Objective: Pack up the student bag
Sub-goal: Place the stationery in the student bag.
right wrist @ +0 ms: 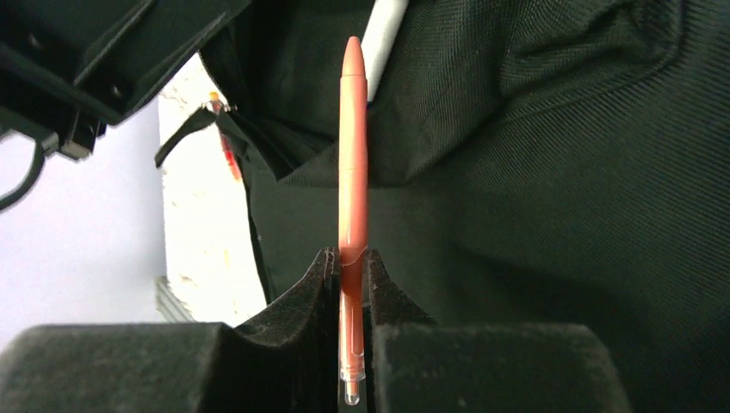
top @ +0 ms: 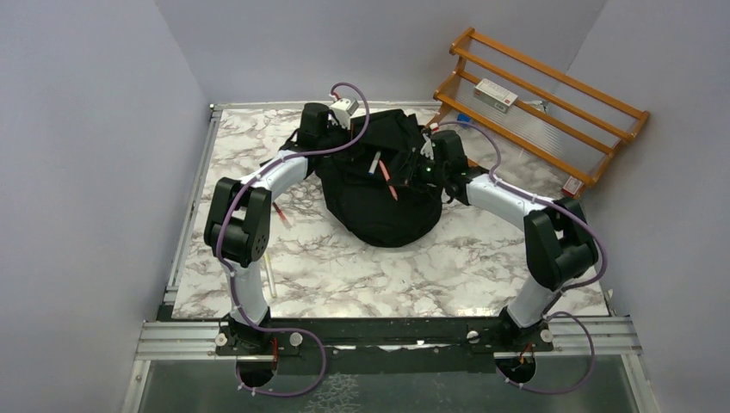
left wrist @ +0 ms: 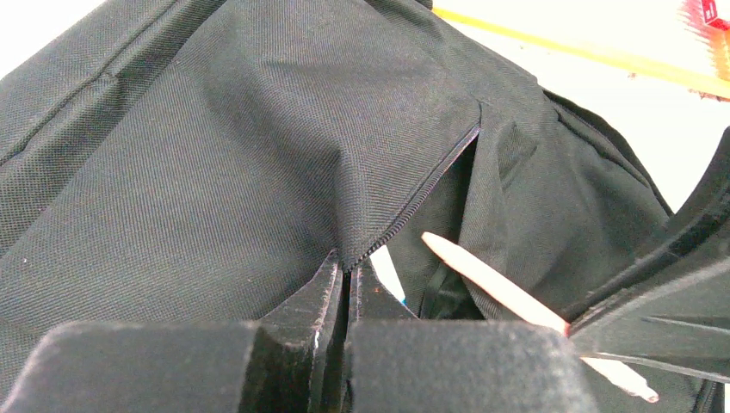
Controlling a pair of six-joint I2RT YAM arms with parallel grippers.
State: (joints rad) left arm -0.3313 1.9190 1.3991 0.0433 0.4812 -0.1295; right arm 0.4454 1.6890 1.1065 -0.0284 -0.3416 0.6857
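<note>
The black student bag (top: pixel 379 202) lies at the middle back of the table. My left gripper (top: pixel 360 138) is at its top and is shut on the zipper edge of its opening (left wrist: pixel 349 262), holding the fabric (left wrist: pixel 258 155) up. My right gripper (top: pixel 403 182) is shut on a red pen (right wrist: pixel 351 155), whose tip points at the opening. The pen also shows in the top view (top: pixel 389 182) and the left wrist view (left wrist: pixel 491 284). A white pen (top: pixel 374 163) sticks out of the opening, and it shows in both wrist views (left wrist: pixel 387 271) (right wrist: pixel 383 26).
A wooden rack (top: pixel 542 95) with a small box (top: pixel 495 95) leans at the back right. Another red pen (top: pixel 280 212) and a white pen (top: pixel 269 277) lie on the marble table left of the bag. Walls close in on both sides.
</note>
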